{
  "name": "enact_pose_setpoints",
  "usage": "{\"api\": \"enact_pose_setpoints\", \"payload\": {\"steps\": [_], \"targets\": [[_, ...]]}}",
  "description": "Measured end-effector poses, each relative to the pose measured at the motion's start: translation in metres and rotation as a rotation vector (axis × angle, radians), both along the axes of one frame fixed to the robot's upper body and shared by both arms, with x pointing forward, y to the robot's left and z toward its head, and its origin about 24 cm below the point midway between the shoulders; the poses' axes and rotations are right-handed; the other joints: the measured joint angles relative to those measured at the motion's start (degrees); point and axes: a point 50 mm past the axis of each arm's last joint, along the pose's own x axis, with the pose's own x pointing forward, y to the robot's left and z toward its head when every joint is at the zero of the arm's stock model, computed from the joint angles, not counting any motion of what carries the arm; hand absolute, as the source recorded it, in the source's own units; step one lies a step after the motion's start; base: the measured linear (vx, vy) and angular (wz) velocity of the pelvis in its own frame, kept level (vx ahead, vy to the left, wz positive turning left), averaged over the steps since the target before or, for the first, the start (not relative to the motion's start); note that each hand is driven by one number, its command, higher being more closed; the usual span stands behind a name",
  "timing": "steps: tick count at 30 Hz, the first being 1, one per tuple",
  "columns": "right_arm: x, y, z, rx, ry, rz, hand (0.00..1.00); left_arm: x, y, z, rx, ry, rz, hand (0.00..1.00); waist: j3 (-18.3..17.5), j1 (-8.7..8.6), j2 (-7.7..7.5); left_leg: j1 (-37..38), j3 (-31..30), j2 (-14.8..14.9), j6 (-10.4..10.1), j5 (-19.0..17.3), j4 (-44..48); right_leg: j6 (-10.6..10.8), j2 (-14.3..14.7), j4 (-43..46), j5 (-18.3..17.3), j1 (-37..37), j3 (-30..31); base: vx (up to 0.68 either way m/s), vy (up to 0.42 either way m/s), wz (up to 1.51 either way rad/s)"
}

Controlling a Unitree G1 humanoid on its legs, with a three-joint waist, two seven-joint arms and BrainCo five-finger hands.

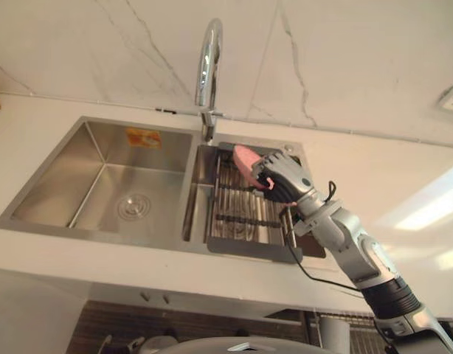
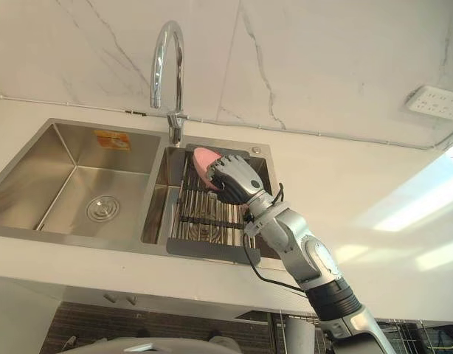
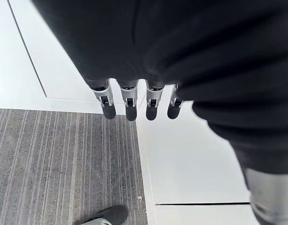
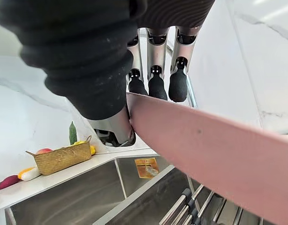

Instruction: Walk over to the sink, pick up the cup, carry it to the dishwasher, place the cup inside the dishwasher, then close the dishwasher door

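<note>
The pink plate [image 1: 245, 157] lies tilted over the wire drain rack [image 1: 241, 214] in the right basin of the steel sink [image 1: 101, 169], just below the faucet [image 1: 208, 66]. My right hand [image 1: 282, 177] reaches in from the right and is shut on the plate. In the right wrist view the plate's pink edge [image 4: 214, 159] sits between the thumb and the dark fingertips [image 4: 155, 86]. My left hand [image 3: 130, 101] hangs low over the floor, its fingers straight and holding nothing.
The left basin holds a drain [image 1: 133, 206] and an orange sticker [image 1: 143, 137]. White counter [image 1: 389, 192] surrounds the sink, with a marble wall behind and a socket [image 2: 437, 103] at the right. A wicker basket of produce [image 4: 62, 159] stands on the counter's far left.
</note>
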Motion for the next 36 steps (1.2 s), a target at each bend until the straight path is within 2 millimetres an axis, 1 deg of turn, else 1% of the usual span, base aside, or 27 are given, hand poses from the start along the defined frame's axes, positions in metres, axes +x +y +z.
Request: {"api": "enact_pose_setpoints", "payload": {"steps": [3,4,8,13,17,24,26,32,33,36], "targets": [[-0.001,0.003,-0.003,-0.009,0.015,0.014,1.0,0.0,0.0,0.0,0.001,0.0,0.0,0.0,-0.01,0.11,0.01,-0.2,-0.33,0.05,0.01,0.02,-0.01,-0.01,0.04,-0.02,-0.01,0.0,-0.34,-0.02,-0.015,0.06],[-0.001,0.003,-0.003,-0.014,0.021,0.015,0.0,0.0,0.0,0.0,0.001,0.0,0.0,0.0,-0.02,0.11,0.01,-0.35,-0.52,0.05,0.04,0.05,-0.01,-0.02,0.03,-0.05,-0.02,-0.01,-0.64,-0.01,-0.006,0.07],[0.002,0.0,-0.007,-0.023,0.045,-0.009,0.0,0.0,0.0,0.0,0.001,0.001,0.0,0.0,-0.03,0.2,0.01,-0.73,-1.28,0.04,0.03,0.23,-0.01,-0.03,0.03,-0.15,-0.02,0.04,-1.23,0.0,-0.006,0.1],[0.01,-0.009,-0.019,-0.04,0.109,-0.073,0.0,0.0,0.0,0.0,0.001,0.002,0.0,0.0,-0.19,0.4,0.04,-0.81,-1.66,0.02,0.0,0.37,-0.01,-0.06,0.04,-0.23,-0.01,0.15,-1.56,-0.01,-0.009,0.03],[0.011,-0.01,-0.021,-0.073,0.099,-0.093,0.0,0.0,0.0,0.0,0.001,0.002,0.0,0.0,-0.22,0.19,0.05,-0.8,-1.69,0.02,0.01,0.42,-0.01,-0.07,0.04,-0.19,0.01,0.14,-1.57,-0.01,-0.003,0.0],[0.014,-0.015,-0.021,-0.066,0.116,-0.146,0.0,-0.001,0.0,0.0,0.001,0.007,0.0,0.0,-0.22,-0.09,0.05,-0.67,-1.63,0.01,0.03,0.48,-0.01,-0.17,0.04,-0.18,0.1,0.21,-1.49,0.0,0.0,0.0],[0.015,-0.019,-0.022,-0.045,0.137,-0.175,0.0,-0.001,0.0,0.0,0.001,0.008,0.001,0.0,-0.22,-0.17,0.05,-0.56,-1.47,0.01,0.03,0.48,0.0,-0.22,0.05,-0.18,0.16,0.23,-1.33,-0.01,-0.004,-0.02],[0.012,-0.039,-0.028,0.066,0.217,-0.281,0.0,-0.003,0.0,0.0,0.001,0.012,0.002,0.0,-0.13,-0.44,0.18,0.45,-0.52,0.1,-0.07,0.37,-0.01,-0.27,0.1,-0.03,0.15,0.73,-0.52,-0.02,-0.004,-0.07],[0.009,-0.042,-0.03,0.068,0.234,-0.287,0.0,-0.003,0.0,0.0,0.001,0.013,0.002,0.0,-0.09,-0.62,0.32,0.65,-0.24,0.12,-0.08,0.29,-0.01,-0.62,0.12,0.0,-0.08,0.84,-0.2,-0.03,0.0,-0.12],[-0.001,-0.04,-0.027,0.066,0.24,-0.266,0.0,-0.004,0.0,-0.001,0.002,0.016,0.003,0.0,0.16,-1.37,0.81,0.64,0.6,0.23,-0.41,-0.18,-0.02,-0.71,0.19,0.09,-0.18,0.69,0.55,-0.06,0.002,-0.14]]}}
